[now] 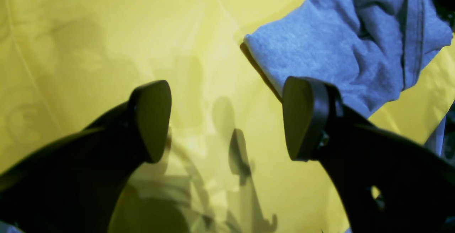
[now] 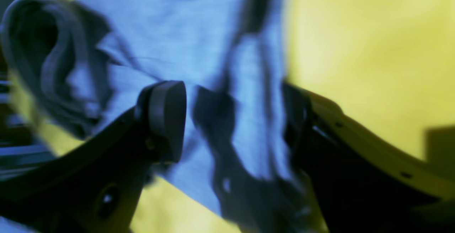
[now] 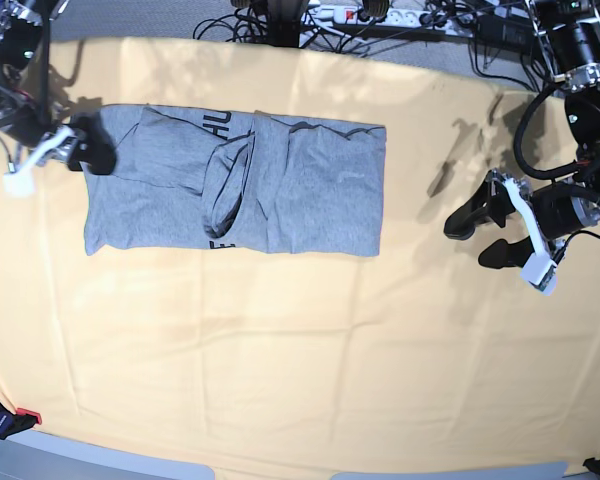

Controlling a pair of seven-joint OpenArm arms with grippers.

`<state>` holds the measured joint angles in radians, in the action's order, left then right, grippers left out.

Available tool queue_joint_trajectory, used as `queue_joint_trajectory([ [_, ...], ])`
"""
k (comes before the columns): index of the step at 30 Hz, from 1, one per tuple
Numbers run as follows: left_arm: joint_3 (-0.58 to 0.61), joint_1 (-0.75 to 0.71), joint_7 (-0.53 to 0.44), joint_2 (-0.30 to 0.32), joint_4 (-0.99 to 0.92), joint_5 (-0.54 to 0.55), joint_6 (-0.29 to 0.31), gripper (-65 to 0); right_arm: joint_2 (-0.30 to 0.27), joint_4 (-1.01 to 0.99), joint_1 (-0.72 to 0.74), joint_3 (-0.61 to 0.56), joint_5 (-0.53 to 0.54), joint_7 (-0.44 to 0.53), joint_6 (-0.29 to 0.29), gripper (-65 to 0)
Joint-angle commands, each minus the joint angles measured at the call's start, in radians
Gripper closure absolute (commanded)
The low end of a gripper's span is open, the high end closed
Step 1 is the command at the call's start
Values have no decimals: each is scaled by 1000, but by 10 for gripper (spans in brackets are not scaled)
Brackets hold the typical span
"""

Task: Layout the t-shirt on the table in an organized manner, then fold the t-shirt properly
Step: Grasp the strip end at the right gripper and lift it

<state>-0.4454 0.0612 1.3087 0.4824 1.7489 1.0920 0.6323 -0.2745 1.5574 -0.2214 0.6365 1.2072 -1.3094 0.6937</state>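
Left claw [image 3: 477,238] spread wide, empty, above bare counter [image 3: 300,380], well apart from shirt [image 3: 310,190]. Right claw [image 3: 88,146] spread wide at shirt's edge, gripping nothing. Black lettering visible in base view only; wrist views plain grey.

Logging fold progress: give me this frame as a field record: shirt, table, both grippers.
shirt: heather-grey cotton t-shirt, folded into a long band, black lettering peeking out at the folds
table: pale yellow-orange creased cloth surface
left gripper: open, above bare cloth, apart from the shirt
right gripper: open, at the shirt's end, fabric between the jaws
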Motion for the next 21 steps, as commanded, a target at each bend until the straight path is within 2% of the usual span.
queue_joint_trajectory([
  [1, -6, 13, -22, 18, 16, 21, -1, -492, -6, 12, 5, -20, 1, -9, 4, -409],
  [5, -6, 14, -20, 19, 16, 21, -2, -492, 10, 12, 18, -95, -43, 0, 4, -408],
  [9, -6, 13, -14, 19, 16, 20, -1, -492, 11, 12, 32, -92, -113, 37, 4, -399],
  [11, -6, 13, -14, 19, 16, 20, -1, -492, 10, 12, 37, -76, -120, 52, 4, -334],
  [12, -6, 13, -14, 19, 16, 20, -1, -492, 10, 12, 42, -64, -120, 53, 4, -271],
  [15, -6, 13, -14, 19, 16, 20, -1, -492, 8, 13, 56, -26, -124, 31, 4, -8],
  [21, -6, 13, -14, 19, 16, 20, -1, -492, 5, 82, 67, 77, -144, 10, 4, 0],
])
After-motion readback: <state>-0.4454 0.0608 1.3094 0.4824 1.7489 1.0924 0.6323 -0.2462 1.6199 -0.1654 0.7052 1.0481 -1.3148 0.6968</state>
